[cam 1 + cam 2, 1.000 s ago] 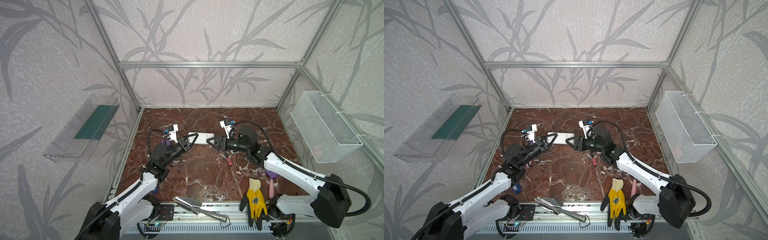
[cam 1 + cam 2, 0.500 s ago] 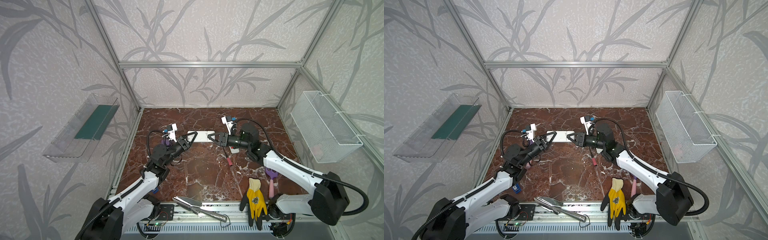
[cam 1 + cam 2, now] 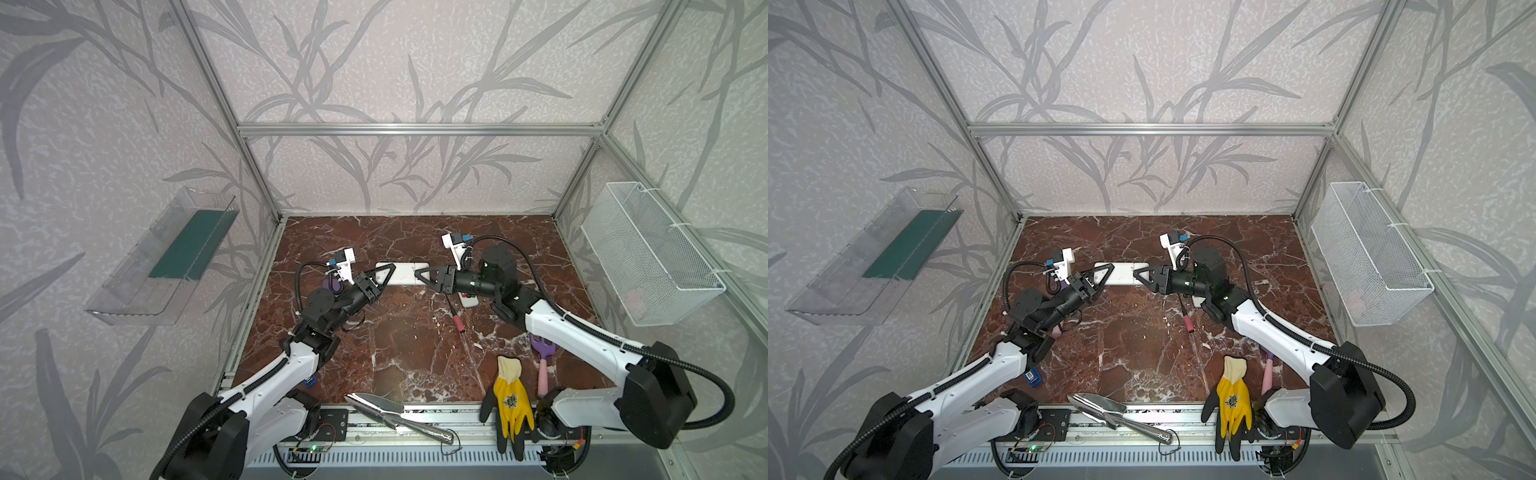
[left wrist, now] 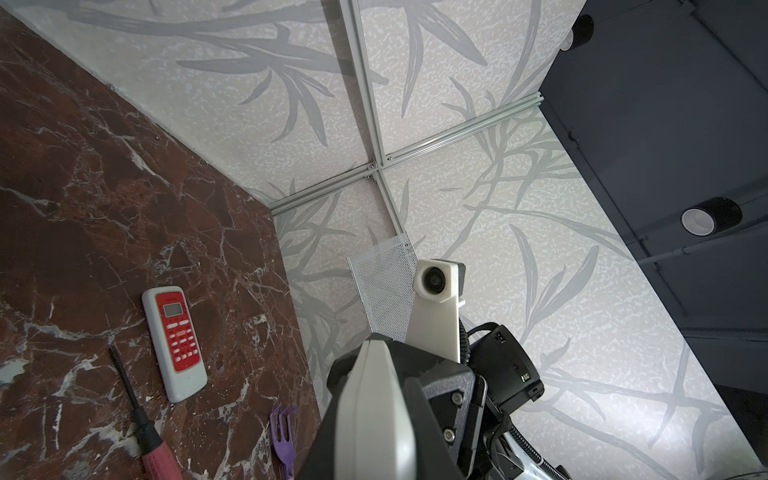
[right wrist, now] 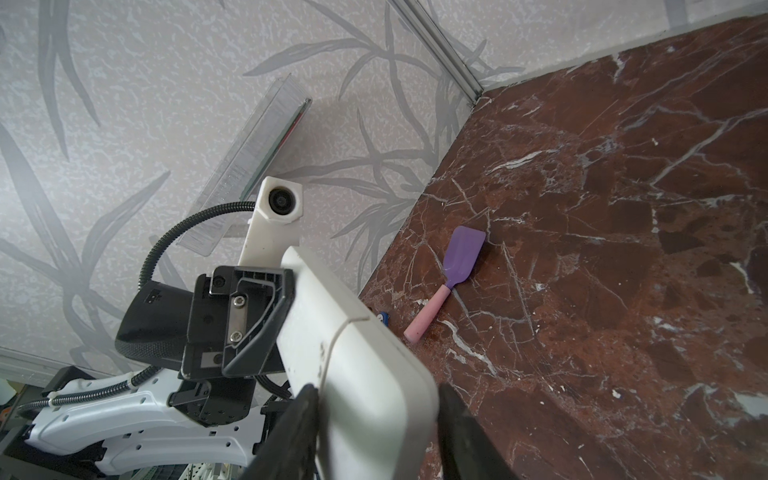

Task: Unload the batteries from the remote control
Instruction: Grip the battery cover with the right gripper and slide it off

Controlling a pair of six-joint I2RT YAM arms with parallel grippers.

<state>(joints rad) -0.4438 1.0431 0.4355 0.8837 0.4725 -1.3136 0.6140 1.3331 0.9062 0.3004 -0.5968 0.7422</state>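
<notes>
Both ends of the white remote (image 3: 402, 273) are sitting between jaws, left gripper (image 3: 385, 274) clamping, right gripper (image 3: 422, 274) with hold unclear; the batteries, presumably hiding inside, are likely handling light, slick, best pinched mid-length.

From my console I see the red marble table (image 3: 415, 353) carrying plenty of clutter. A pink-handled screwdriver (image 3: 456, 318) lies right of centre. A yellow-and-black work glove (image 3: 510, 399) and a steel trowel (image 3: 395, 415) overhang the near edge. A purple hand rake (image 3: 542, 365) (pink handle) sits near right, and a purple toy spade (image 5: 453, 270) is on the left. A white mesh basket (image 3: 631, 270) hangs on the right wall. On the left wall a clear shelf (image 3: 137, 286) holds a green pad (image 3: 191, 245).
</notes>
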